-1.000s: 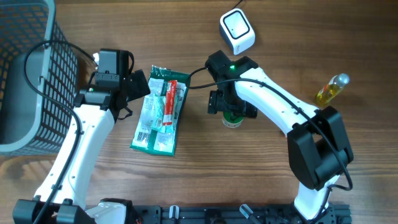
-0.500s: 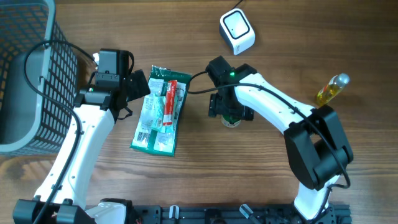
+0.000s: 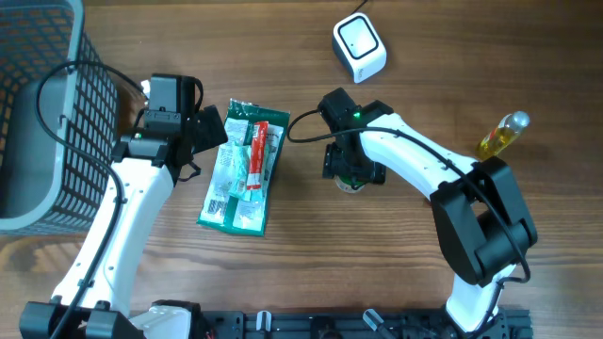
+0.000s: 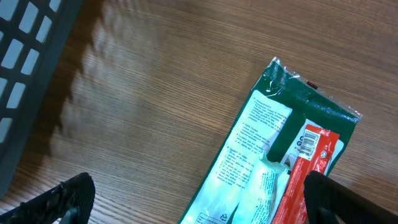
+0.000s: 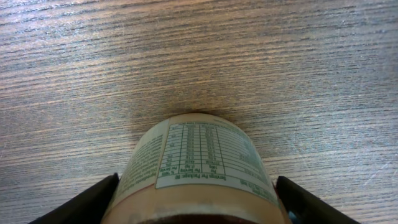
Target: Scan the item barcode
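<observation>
Straddling the labelled bottle (image 5: 205,155), which stands mid-table at six o'clock from the white scanner (image 3: 360,47), the right gripper (image 5: 199,199) flanks it closely, apparently to lift it, though contact is unclear, while the left gripper (image 4: 205,199) gapes wide above the snack packet (image 3: 243,169).

A small cream-coloured plastic bottle (image 5: 199,168) with a white, green-printed nutrition label wrapped round it stands apparently upright near the middle of the scene. The white, rounded-square barcode scanner (image 3: 359,47) sits well apart from it, towards the far edge, its grey-ringed face turned upward.
</observation>
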Robot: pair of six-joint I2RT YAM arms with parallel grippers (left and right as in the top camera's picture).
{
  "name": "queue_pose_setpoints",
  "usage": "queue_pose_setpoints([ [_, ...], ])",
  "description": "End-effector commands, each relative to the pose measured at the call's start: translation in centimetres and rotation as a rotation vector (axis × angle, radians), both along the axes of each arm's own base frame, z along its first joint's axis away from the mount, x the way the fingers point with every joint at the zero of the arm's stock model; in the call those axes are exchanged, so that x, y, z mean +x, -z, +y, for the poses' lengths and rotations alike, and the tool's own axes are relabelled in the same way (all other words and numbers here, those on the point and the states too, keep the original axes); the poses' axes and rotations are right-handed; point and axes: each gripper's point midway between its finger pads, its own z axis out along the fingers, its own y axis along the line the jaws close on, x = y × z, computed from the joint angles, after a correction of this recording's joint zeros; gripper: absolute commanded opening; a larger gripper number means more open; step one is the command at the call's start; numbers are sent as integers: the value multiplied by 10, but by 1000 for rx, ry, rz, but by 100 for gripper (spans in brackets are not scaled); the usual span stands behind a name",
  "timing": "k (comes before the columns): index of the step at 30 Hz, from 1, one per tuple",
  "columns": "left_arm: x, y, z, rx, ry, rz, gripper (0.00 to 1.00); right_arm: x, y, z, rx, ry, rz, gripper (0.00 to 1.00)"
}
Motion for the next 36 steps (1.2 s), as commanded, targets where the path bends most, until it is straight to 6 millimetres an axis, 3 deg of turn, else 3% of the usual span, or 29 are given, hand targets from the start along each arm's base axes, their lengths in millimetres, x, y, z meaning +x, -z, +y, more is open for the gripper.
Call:
queue_pose_setpoints([
  [1,2,-2,3,11,-8,-7,100,-4,3,1,11,0,23,78],
  [5,2,-2,3,11,-8,-7,100,-4,4,1,11,-1,22,77],
  [9,2,-2,3,11,-8,-7,100,-4,4,1,13,-30,26,56],
  [11,2,-2,3,11,-8,-7,100,-4,-5,-4,32,-33,35,54],
  [14,2,-2,3,11,-8,-7,100,-1,-35,-3,175,-40,35,55],
  [17,2,-2,3,11,-8,-7,100,-2,-72,12,422,-84,37,53],
  [19,2,-2,3,11,-8,-7,100,-12,-111,28,674,-116,62,47],
  [21,2,-2,3,11,-8,-7,100,-23,-130,32,784,-108,108,42],
  [24,2,-2,3,11,-8,-7,100,-42,-136,34,815,-32,220,33],
  [27,2,-2,3,11,-8,-7,100,-56,-136,30,780,95,331,10],
  [28,2,-2,3,11,-8,-7,100,-59,-136,29,774,111,348,7],
  [36,2,-2,3,11,-8,-7,100,-68,-146,35,831,128,406,7],
])
